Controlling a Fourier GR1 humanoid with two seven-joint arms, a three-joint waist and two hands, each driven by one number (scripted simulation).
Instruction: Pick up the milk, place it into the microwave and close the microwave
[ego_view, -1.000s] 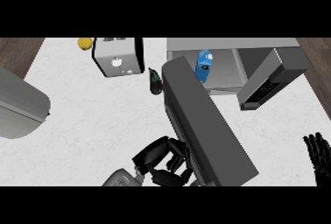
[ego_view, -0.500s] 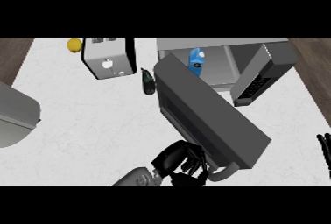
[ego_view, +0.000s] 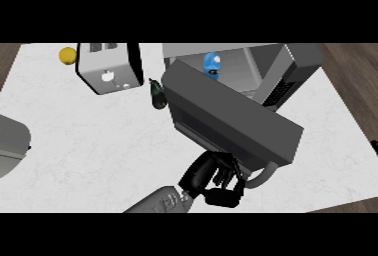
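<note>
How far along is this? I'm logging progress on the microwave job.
Done: the milk already sits inside the microwave. In hand: the left hand is at the open door, by its handle. Left: shutting the door fully.

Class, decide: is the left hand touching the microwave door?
Touching. The head view shows the left hand with fingers curled against the microwave door's lower edge by the handle.

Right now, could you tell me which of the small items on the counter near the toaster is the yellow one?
It is the lemon, left of the toaster at the counter's far edge. The other, the eggplant, lies right of the toaster and is dark.
</note>
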